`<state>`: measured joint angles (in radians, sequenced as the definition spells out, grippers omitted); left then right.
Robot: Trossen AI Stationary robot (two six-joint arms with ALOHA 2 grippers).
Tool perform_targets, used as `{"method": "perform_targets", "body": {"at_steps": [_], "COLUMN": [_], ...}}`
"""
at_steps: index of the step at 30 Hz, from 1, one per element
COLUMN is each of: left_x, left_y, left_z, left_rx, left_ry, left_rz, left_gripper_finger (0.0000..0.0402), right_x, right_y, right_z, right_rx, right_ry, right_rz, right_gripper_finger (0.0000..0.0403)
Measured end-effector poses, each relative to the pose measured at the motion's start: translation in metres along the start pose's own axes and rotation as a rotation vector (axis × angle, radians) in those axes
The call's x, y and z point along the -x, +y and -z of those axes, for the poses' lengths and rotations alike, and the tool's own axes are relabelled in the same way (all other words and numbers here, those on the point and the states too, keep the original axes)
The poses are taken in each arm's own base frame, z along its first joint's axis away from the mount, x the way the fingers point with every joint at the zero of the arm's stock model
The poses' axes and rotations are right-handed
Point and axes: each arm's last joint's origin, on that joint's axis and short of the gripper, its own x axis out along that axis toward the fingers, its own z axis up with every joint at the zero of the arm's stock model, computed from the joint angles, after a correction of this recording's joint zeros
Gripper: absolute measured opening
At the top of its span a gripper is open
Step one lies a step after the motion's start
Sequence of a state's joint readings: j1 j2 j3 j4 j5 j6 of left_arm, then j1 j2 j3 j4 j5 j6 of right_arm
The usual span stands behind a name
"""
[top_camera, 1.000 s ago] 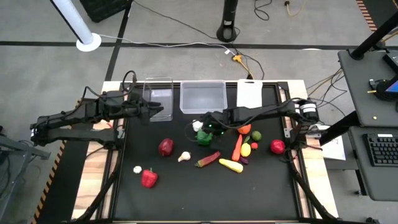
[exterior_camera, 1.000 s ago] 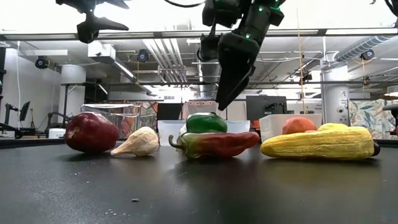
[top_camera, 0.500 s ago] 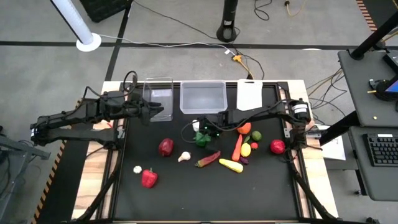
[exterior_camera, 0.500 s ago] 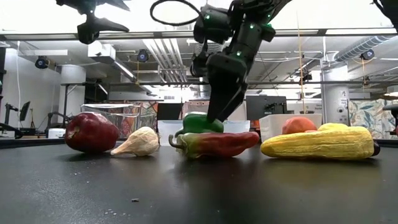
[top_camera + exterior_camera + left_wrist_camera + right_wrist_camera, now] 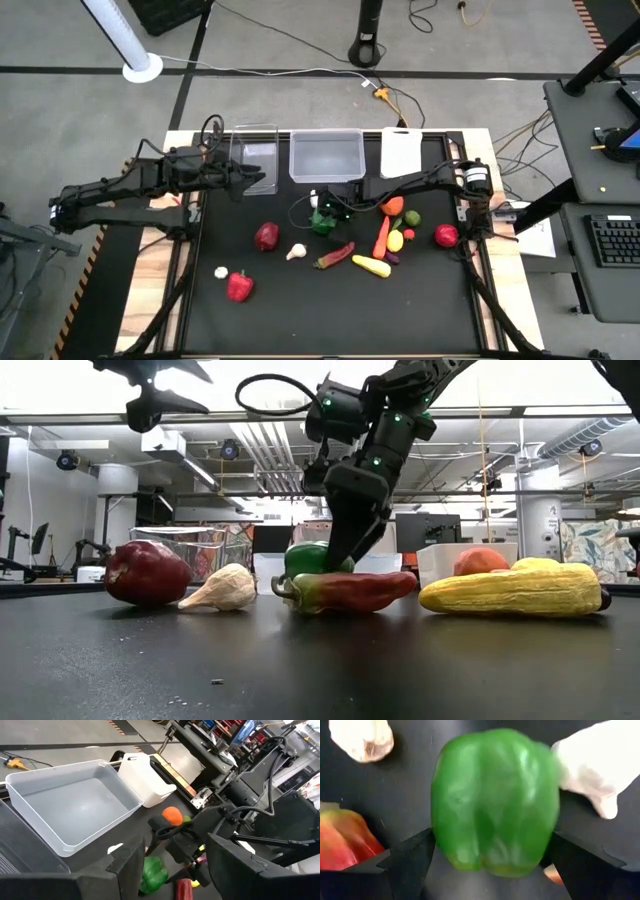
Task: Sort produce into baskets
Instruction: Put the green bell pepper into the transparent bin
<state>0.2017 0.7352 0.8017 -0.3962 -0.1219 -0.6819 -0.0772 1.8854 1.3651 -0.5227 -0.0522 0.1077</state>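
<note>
A green pepper (image 5: 322, 222) lies on the black table, with a white garlic (image 5: 317, 201) just beyond it. My right gripper (image 5: 325, 212) is down at the pepper and open. Its two fingers stand on either side of the pepper (image 5: 492, 800), tips near the table (image 5: 335, 555). My left gripper (image 5: 255, 178) is open and empty, held above the narrow clear basket (image 5: 256, 135). The wider clear basket (image 5: 326, 135) and the white basket (image 5: 403, 150) stand along the far edge. My right gripper comes at the green pepper from above, slanting down, with one finger (image 5: 415, 857) at each of its sides (image 5: 440, 820). I cannot tell whether the fingers touch it. The pepper rests on the table.
A red-green long pepper (image 5: 335, 256) and a garlic (image 5: 296, 251) lie just nearer than the green pepper. A dark red fruit (image 5: 266, 236), a red pepper (image 5: 239, 286), a carrot (image 5: 381, 238), a yellow squash (image 5: 371, 266) and a tomato (image 5: 393, 207) lie around.
My right gripper has come down and toward the table's left, from above the green pepper to table height, with its fingers now around it. The pepper has shifted slightly toward the table's left.
</note>
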Motion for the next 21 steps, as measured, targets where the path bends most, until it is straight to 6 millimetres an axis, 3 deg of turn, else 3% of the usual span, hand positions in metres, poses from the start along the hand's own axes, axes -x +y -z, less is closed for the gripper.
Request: {"method": "perform_targets", "body": {"at_steps": [5,13,17,21], "left_x": [-0.003,-0.008,-0.009,-0.009], "left_y": [0.000,0.000,0.001,0.000], "left_z": [0.001,0.002,0.002,0.002], "left_rx": [-0.002,-0.004,-0.005,-0.005], "left_ry": [0.010,0.024,0.028,0.028], "left_rz": [-0.008,-0.020,-0.022,-0.021], "left_gripper_finger": [0.0192,0.0192,0.0192,0.0192], "right_x": [0.000,0.000,0.005,0.025], "right_y": [-0.001,-0.002,-0.001,0.000], "right_z": [-0.002,-0.002,-0.003,-0.006], "right_rx": [0.000,-0.008,-0.039,-0.075], "right_ry": [-0.018,-0.019,-0.022,-0.052], "right_rz": [-0.001,-0.013,-0.052,-0.086], "right_gripper_finger": [0.0334,0.0245,0.0240,0.0240]}}
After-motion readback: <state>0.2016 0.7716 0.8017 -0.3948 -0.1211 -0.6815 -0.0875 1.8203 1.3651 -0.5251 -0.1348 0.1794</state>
